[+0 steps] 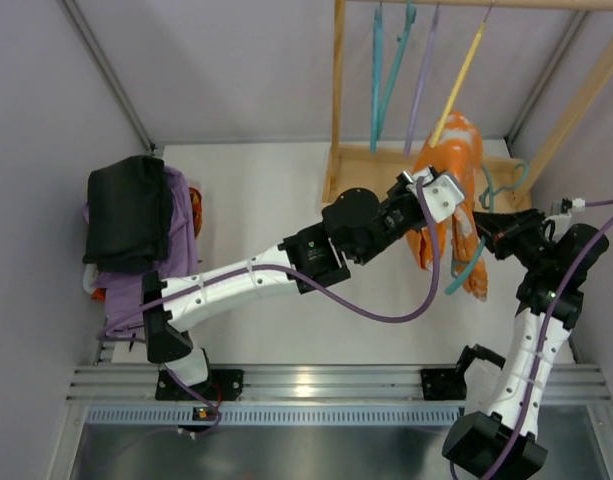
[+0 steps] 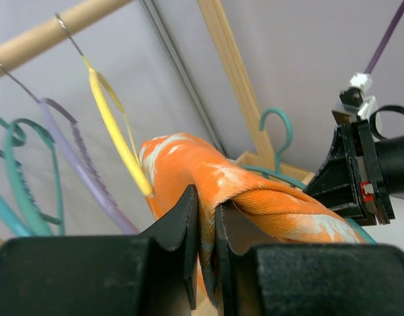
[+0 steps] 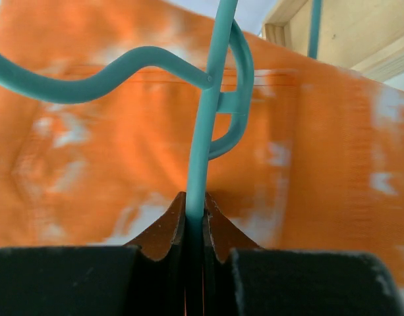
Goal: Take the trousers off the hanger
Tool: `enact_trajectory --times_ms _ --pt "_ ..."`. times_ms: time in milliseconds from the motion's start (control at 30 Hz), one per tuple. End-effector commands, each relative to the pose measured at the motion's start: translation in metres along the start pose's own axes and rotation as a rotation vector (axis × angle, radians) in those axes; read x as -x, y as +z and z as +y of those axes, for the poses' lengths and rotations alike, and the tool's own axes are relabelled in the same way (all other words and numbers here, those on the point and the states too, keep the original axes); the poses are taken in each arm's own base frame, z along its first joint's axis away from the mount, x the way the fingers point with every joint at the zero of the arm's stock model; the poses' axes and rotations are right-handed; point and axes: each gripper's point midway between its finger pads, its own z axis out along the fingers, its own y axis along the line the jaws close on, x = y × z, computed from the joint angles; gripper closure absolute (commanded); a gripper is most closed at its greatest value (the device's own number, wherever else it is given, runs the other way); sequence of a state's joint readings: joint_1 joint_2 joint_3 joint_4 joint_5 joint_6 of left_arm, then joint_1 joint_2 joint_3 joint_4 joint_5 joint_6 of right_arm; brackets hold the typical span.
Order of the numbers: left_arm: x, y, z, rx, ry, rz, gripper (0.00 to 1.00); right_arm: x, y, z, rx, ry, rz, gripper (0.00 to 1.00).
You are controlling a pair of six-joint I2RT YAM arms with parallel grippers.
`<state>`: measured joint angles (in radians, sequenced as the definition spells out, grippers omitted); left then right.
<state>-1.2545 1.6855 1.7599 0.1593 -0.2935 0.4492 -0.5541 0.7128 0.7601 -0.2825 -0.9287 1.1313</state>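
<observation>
Both sets of fingers are clamped. Left fingers [image 2: 178, 230] are nearly closed, pinching a fold of the trousers [image 2: 254, 197] between them. Right fingers [image 3: 159, 234] are shut tight on the hanger [image 3: 200, 145] bar, with orange cloth draped just beyond. Rack [image 1: 338, 100] further back.

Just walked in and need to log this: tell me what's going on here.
The left arm has its jaws shut on the folded orange tie-dye cloth trousers. The right arm has its jaws shut on the thin teal plastic hanger. The trousers are not yet off the hanger.
</observation>
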Motion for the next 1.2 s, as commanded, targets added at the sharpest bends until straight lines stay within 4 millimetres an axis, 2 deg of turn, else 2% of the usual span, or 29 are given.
enact_trajectory --times_ms 0,100,300,600,700,800,900,1000,1033,1133,1167 --pt "0.195 -0.086 0.135 0.301 -0.135 -0.486 1.0 0.014 0.004 -0.021 -0.05 -0.085 -0.047 1.0" --pt "0.199 -0.1 0.146 0.332 -0.115 -0.485 1.0 0.016 0.007 -0.028 -0.07 -0.081 -0.05 1.0" --pt "0.199 -0.127 0.162 0.368 -0.115 -0.47 1.0 0.024 0.01 -0.029 -0.08 -0.097 -0.063 1.0" --pt "0.186 -0.168 0.194 0.457 -0.087 -0.427 1.0 0.03 0.011 -0.024 -0.08 -0.142 -0.068 1.0" --pt "0.172 -0.186 0.228 0.556 -0.069 -0.406 1.0 0.03 0.01 -0.022 -0.081 -0.155 -0.071 1.0" --pt "0.159 -0.205 0.253 0.63 -0.067 -0.388 1.0 0.031 0.01 -0.021 -0.079 -0.163 -0.076 1.0" --pt "0.144 -0.239 0.293 0.776 -0.014 -0.351 1.0 0.033 0.011 -0.021 -0.082 -0.165 -0.076 1.0" --pt "0.138 -0.271 0.315 0.871 0.0 -0.331 1.0 0.037 0.013 -0.021 -0.087 -0.169 -0.08 1.0" --pt "0.137 -0.287 0.328 0.934 0.027 -0.317 1.0 0.038 0.013 -0.02 -0.084 -0.174 -0.082 1.0" --pt "0.143 -0.329 0.349 1.065 0.062 -0.318 1.0 0.041 0.014 -0.02 -0.083 -0.18 -0.09 1.0" --pt "0.152 -0.347 0.351 1.097 0.069 -0.341 1.0 0.042 0.015 -0.02 -0.084 -0.176 -0.089 1.0"
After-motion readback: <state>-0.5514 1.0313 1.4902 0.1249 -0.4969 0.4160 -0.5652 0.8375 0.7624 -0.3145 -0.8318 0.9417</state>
